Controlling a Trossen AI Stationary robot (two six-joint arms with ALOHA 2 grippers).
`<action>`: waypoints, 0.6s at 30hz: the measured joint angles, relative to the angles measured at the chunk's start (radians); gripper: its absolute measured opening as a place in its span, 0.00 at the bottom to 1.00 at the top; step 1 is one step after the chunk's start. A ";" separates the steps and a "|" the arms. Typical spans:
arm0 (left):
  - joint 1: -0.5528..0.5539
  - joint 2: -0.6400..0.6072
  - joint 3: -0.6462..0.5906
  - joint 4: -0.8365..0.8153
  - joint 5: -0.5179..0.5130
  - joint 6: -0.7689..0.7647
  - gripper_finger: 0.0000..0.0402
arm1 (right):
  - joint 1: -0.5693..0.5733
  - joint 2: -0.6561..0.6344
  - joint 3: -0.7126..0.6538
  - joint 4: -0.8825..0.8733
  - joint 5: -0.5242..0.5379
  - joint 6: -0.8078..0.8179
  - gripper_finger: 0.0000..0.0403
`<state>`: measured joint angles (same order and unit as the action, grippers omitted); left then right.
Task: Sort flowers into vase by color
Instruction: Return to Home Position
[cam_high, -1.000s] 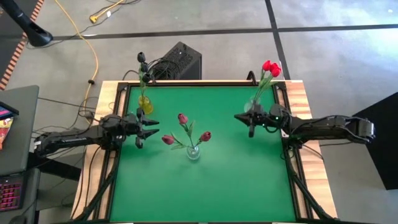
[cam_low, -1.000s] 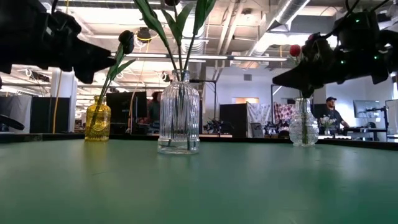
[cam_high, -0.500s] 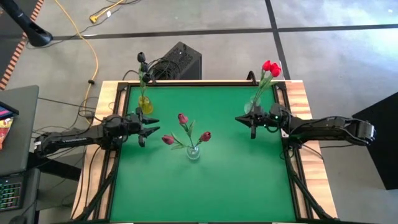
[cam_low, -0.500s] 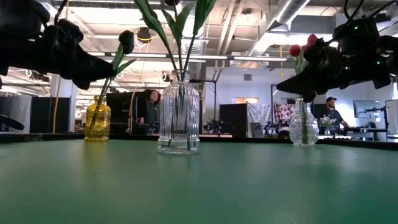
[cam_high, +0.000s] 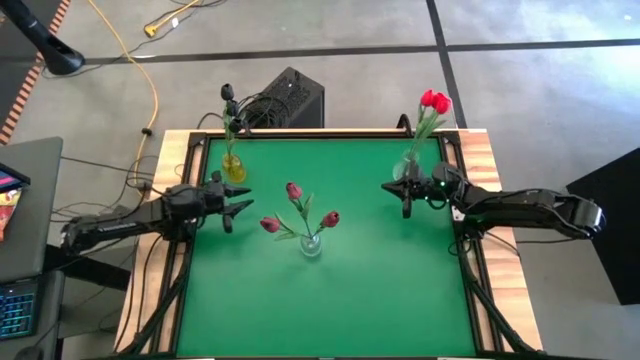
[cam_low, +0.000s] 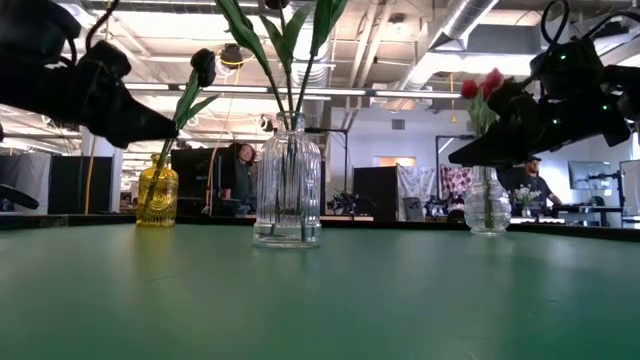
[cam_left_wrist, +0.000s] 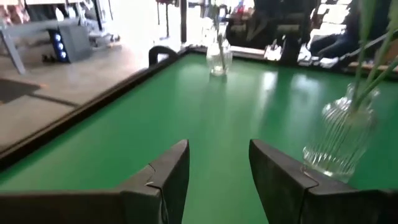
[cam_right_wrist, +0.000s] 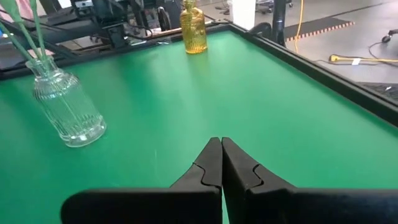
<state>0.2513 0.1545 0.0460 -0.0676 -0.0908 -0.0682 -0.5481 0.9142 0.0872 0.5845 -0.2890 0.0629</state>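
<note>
Left gripper at the bench's left edge, fingers spread, empty; right gripper at the right edge, fingers pinched together, empty.

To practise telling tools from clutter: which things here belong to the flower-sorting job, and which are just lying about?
Job: dark tulips in the yellow vase; crimson tulips in the ribbed vase; red tulips in the small clear vase; left gripper, open; right gripper, shut; both over the table.
Lying about: black box behind the table; yellow cable on the floor.
</note>
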 joint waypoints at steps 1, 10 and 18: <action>0.000 -0.015 0.000 0.001 0.003 0.002 0.39 | -0.004 0.000 0.000 0.001 0.000 -0.007 0.06; 0.000 -0.077 0.001 0.000 -0.042 0.020 0.39 | -0.003 0.002 0.000 -0.014 0.003 0.007 0.07; 0.000 -0.077 0.001 -0.001 -0.044 0.020 0.39 | -0.003 0.002 0.000 -0.053 0.003 0.015 0.07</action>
<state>0.2508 0.0776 0.0471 -0.0681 -0.1352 -0.0486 -0.5507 0.9157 0.0875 0.5312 -0.2864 0.0780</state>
